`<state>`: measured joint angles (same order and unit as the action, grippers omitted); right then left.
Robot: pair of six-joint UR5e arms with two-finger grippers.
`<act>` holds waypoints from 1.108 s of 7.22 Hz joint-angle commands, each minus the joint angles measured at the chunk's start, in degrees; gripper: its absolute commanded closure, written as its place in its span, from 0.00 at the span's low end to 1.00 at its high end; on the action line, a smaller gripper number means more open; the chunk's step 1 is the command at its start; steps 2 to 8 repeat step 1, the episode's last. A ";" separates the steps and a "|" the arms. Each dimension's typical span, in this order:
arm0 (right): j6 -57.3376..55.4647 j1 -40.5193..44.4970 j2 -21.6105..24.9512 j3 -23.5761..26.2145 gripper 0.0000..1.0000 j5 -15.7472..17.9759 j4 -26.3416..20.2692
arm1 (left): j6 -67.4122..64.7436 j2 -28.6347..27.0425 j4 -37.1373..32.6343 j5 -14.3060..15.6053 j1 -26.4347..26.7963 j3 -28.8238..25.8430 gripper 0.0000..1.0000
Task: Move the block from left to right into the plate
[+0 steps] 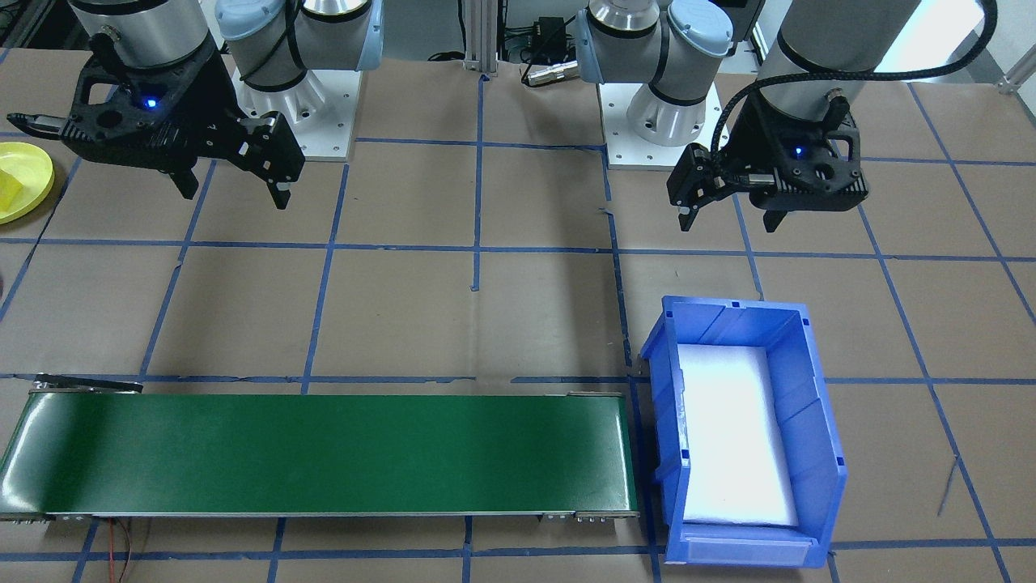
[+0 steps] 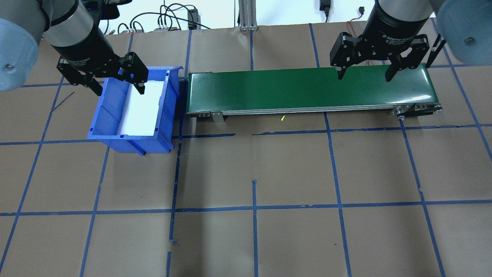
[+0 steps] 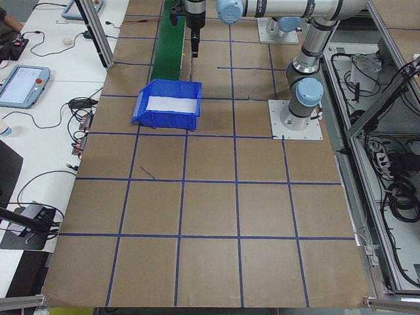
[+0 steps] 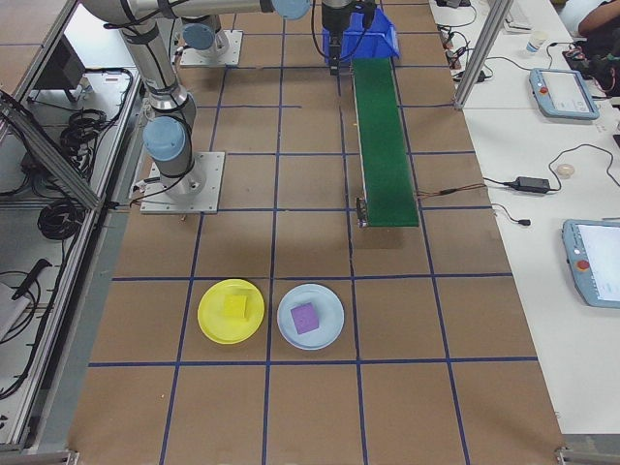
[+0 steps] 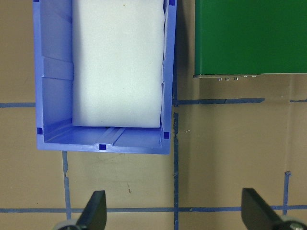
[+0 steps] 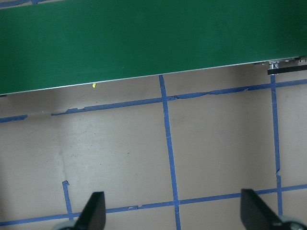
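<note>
Left gripper (image 2: pixel 117 82): mine, fingers spread wide with nothing between them, hanging over the near end of the blue bin (image 2: pixel 115 115).
Right gripper (image 2: pixel 365 73): mine too, likewise parted and empty, held above the bare table on my side of the green conveyor belt (image 2: pixel 307 90).
Block (image 4: pixel 235 306): a yellow one lies inside the yellow plate (image 4: pixel 215 325), well apart from both my arms, off past the belt's end on my right.
Other plate: a pale blue plate (image 4: pixel 325 325) just beside the yellow one holds a purple block (image 4: pixel 306 318).
Bin contents: only white foam lining (image 5: pixel 117 62) shows; I see no block in it, and none on the belt.
Step in hand: I judge the transfer done, with both tools idle and high.
Next move: if another block is to come, my left tool would need it in the bin first; nothing is there to pick.
Surface: brown board table (image 2: pixel 253 173) gridded with blue tape; a tiny yellow scrap (image 2: pixel 282 119) lies by the belt's edge.
Room: side benches carry tablets and cables; a person's arm shows at one bench corner.
</note>
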<state>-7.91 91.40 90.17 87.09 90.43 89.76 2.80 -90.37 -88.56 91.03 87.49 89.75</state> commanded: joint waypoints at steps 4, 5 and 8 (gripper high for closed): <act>0.00 0.00 0.00 0.01 0.00 0.01 0.93 | 0.01 0.29 -2.73 0.46 -0.04 -0.97 0.00; 0.00 0.00 0.00 0.01 0.00 0.01 0.93 | 0.01 0.29 -2.73 0.46 -0.04 -0.97 0.00; 0.00 0.00 0.00 0.01 0.00 0.01 0.93 | 0.01 0.29 -2.73 0.46 -0.04 -0.97 0.00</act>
